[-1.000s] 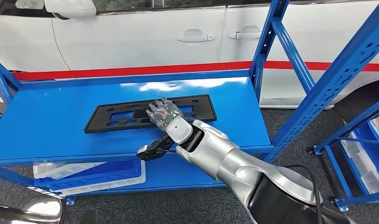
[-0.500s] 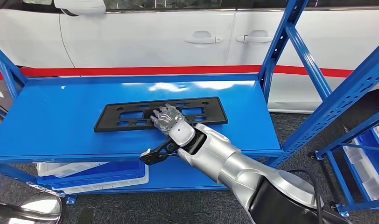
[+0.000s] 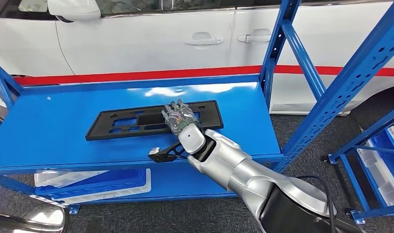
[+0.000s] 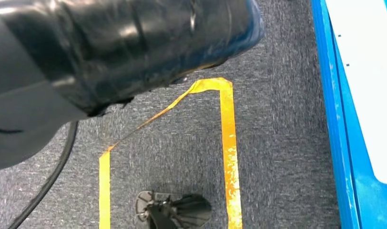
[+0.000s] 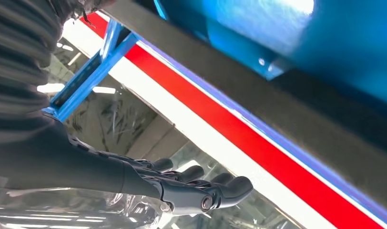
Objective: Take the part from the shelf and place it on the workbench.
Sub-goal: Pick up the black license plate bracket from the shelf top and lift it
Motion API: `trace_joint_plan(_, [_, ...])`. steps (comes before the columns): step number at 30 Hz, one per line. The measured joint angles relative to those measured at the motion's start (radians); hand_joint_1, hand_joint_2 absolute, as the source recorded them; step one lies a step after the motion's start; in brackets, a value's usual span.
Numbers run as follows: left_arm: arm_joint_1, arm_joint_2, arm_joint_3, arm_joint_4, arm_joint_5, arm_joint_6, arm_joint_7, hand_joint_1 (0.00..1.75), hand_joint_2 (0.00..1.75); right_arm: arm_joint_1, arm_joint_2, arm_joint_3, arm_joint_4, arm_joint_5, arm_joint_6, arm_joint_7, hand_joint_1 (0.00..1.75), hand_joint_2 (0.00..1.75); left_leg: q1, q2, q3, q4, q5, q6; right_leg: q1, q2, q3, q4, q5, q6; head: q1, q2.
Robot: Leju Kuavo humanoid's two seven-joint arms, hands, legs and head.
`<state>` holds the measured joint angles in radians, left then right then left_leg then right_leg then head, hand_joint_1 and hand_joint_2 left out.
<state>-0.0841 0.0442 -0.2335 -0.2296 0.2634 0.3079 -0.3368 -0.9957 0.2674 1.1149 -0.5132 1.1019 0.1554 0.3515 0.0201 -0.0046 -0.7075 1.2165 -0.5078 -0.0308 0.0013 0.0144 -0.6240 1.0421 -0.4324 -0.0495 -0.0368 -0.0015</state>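
Observation:
The part (image 3: 122, 124) is a long flat black frame with cut-outs, lying on the blue shelf (image 3: 49, 131). My right hand (image 3: 181, 119) reaches over the shelf's front edge and lies above the right half of the part, fingers stretched out and a little apart, with nothing in them. I cannot tell whether the fingertips touch the part. In the right wrist view the dark fingers (image 5: 201, 188) point straight out beside the shelf's blue top (image 5: 325, 43).
A white car (image 3: 146, 39) with a red stripe stands close behind the shelf. Blue uprights (image 3: 277, 53) rise to the right of the hand. Blue and white bins (image 3: 93, 182) sit on the lower level. Yellow tape (image 4: 227, 143) marks the grey floor.
The whole picture swayed to the right and back, so the camera moved. My right hand has slid slightly farther over the part, toward the part's right end. The part lies as before.

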Motion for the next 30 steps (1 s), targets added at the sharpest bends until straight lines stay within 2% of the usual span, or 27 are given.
trace_joint_plan(2, [-0.002,0.0,-0.003,0.0,-0.005,0.0,0.0,0.0,0.0,-0.001,-0.001,0.0,0.005,0.012,0.0,0.015,0.0,1.75,-0.003,0.0,0.06,-0.129,0.054,0.008,0.002,0.001,-0.001,0.003,-0.002,0.003,0.0,0.0])
trace_joint_plan(3, [-0.004,0.0,-0.006,0.0,-0.008,0.0,0.0,0.0,0.0,-0.002,-0.002,0.0,0.007,0.02,0.0,0.028,0.0,1.75,-0.006,-0.001,0.081,-0.172,0.066,0.013,0.003,0.001,-0.003,0.004,-0.003,0.007,0.001,0.0])
trace_joint_plan(5, [-0.005,0.0,-0.015,0.0,-0.017,-0.001,0.002,0.0,0.0,-0.004,-0.006,0.0,0.013,0.037,0.0,0.06,0.0,1.75,-0.011,-0.002,0.094,-0.199,0.064,0.021,0.005,0.001,-0.005,0.003,-0.002,0.015,0.001,0.0])
trace_joint_plan(7, [-0.003,-0.003,-0.022,0.0,-0.022,-0.002,0.003,0.0,0.0,-0.004,-0.012,0.0,0.019,0.049,0.001,0.086,0.0,1.75,-0.007,-0.001,0.099,-0.206,0.069,0.032,0.007,0.0,-0.005,0.006,-0.006,0.025,0.001,0.0])
trace_joint_plan(8, [-0.002,-0.004,-0.024,0.0,-0.022,-0.002,0.004,0.0,0.0,-0.005,-0.015,0.0,0.022,0.054,0.005,0.094,0.0,1.75,-0.004,-0.001,0.102,-0.211,0.071,0.036,0.007,-0.001,-0.012,0.023,-0.018,0.031,0.004,0.0])
trace_joint_plan(9, [-0.002,-0.006,-0.024,0.0,-0.023,-0.002,0.005,0.0,0.0,-0.006,-0.019,0.0,0.025,0.058,0.011,0.099,0.0,1.75,-0.001,0.001,0.105,-0.215,0.073,0.041,0.007,-0.002,-0.029,0.06,-0.041,0.037,0.006,0.0])
trace_joint_plan(11, [-0.003,-0.008,-0.027,0.0,-0.025,-0.003,0.007,0.0,0.0,-0.005,-0.026,0.0,0.032,0.065,0.029,0.103,0.0,1.75,-0.002,0.002,0.106,-0.215,0.072,0.046,0.002,-0.003,-0.088,0.182,-0.098,0.044,0.009,0.0])
trace_joint_plan(12, [-0.003,-0.008,-0.028,0.0,-0.025,-0.003,0.008,0.0,0.0,-0.001,-0.029,0.0,0.036,0.066,0.038,0.104,0.0,1.75,-0.002,0.002,0.106,-0.214,0.072,0.047,-0.001,-0.004,-0.117,0.238,-0.116,0.046,0.009,0.0])
trace_joint_plan(13, [-0.002,-0.009,-0.03,0.0,-0.025,-0.004,0.009,0.0,0.0,0.002,-0.032,0.0,0.041,0.067,0.046,0.104,0.0,1.75,-0.001,0.002,0.106,-0.214,0.071,0.048,-0.003,-0.004,-0.133,0.267,-0.117,0.047,0.01,0.0])
trace_joint_plan(14, [-0.002,-0.01,-0.031,0.0,-0.024,-0.004,0.009,0.0,0.0,0.006,-0.035,0.0,0.045,0.068,0.052,0.104,0.0,1.75,-0.001,0.002,0.107,-0.213,0.07,0.047,-0.005,-0.004,-0.131,0.258,-0.099,0.047,0.01,0.0])
trace_joint_plan(16, [-0.002,-0.011,-0.031,0.0,-0.022,-0.004,0.01,0.0,0.0,0.008,-0.037,0.0,0.049,0.071,0.058,0.103,0.0,1.75,0.001,0.001,0.107,-0.208,0.066,0.042,-0.008,-0.004,-0.08,0.145,-0.036,0.046,0.01,0.0])
trace_joint_plan(18, [-0.003,-0.012,-0.032,0.0,-0.02,-0.005,0.01,0.0,0.0,0.008,-0.037,0.0,0.052,0.075,0.059,0.103,0.0,1.75,-0.002,0.0,0.104,-0.199,0.06,0.032,-0.007,-0.004,-0.027,0.04,-0.003,0.041,0.009,0.0])
trace_joint_plan(19, [-0.003,-0.012,-0.033,0.0,-0.019,-0.005,0.01,0.0,0.0,0.008,-0.037,0.0,0.053,0.077,0.059,0.103,0.0,1.75,-0.003,-0.001,0.102,-0.196,0.058,0.027,-0.005,-0.003,-0.017,0.019,-0.002,0.037,0.009,0.0])
trace_joint_plan(22, [-0.003,-0.013,-0.034,0.0,-0.018,-0.005,0.011,0.0,0.0,0.01,-0.038,0.0,0.059,0.079,0.059,0.103,0.0,1.75,-0.001,0.0,0.101,-0.195,0.055,0.011,-0.003,-0.001,-0.014,0.011,0.0,0.019,0.008,0.0])
trace_joint_plan(24, [-0.004,-0.015,-0.035,0.0,-0.017,-0.005,0.011,0.0,0.0,0.009,-0.037,0.0,0.061,0.079,0.059,0.103,0.0,1.75,0.001,0.001,0.08,-0.146,0.022,0.002,-0.006,-0.001,-0.011,0.005,0.003,0.008,0.005,0.0])
trace_joint_plan(25, [-0.004,-0.016,-0.036,0.0,-0.016,-0.005,0.011,0.0,0.0,0.009,-0.037,0.0,0.062,0.079,0.06,0.102,0.0,1.75,0.001,0.001,0.055,-0.092,-0.007,0.0,-0.006,-0.002,-0.009,0.004,0.004,0.005,0.004,0.0])
trace_joint_plan(26, [-0.004,-0.016,-0.036,0.0,-0.014,-0.005,0.011,0.0,0.0,0.011,-0.036,0.0,0.063,0.079,0.06,0.102,0.33,1.75,0.001,0.001,0.024,-0.026,-0.037,-0.002,-0.005,-0.002,-0.009,0.004,0.003,0.002,0.003,0.0])
trace_joint_plan(27, [-0.003,-0.016,-0.038,0.0,-0.012,-0.005,0.011,0.0,0.0,0.013,-0.036,0.0,0.064,0.079,0.062,0.1,0.76,1.75,0.001,0.001,-0.005,0.033,-0.058,-0.003,-0.003,-0.002,-0.009,0.004,0.003,0.001,0.003,0.0])
trace_joint_plan(28, [-0.002,-0.016,-0.039,0.0,-0.011,-0.005,0.011,0.0,0.0,0.017,-0.036,0.0,0.066,0.078,0.064,0.099,1.2,1.75,0.0,0.001,-0.023,0.066,-0.062,-0.002,-0.001,-0.002,-0.009,0.005,0.002,-0.001,0.003,0.0])
trace_joint_plan(29, [-0.001,-0.016,-0.039,0.0,-0.01,-0.005,0.011,0.0,0.0,0.02,-0.036,0.0,0.068,0.078,0.067,0.096,1.64,1.75,0.0,0.001,-0.024,0.064,-0.049,0.0,0.001,-0.001,-0.009,0.006,0.001,-0.002,0.003,0.0])
trace_joint_plan(30, [0.0,-0.016,-0.04,0.0,-0.01,-0.005,0.011,0.0,0.0,0.022,-0.036,0.0,0.069,0.077,0.072,0.092,1.75,1.75,-0.001,0.001,-0.005,0.022,-0.019,0.004,0.003,-0.001,-0.008,0.006,0.001,-0.002,0.003,0.0])
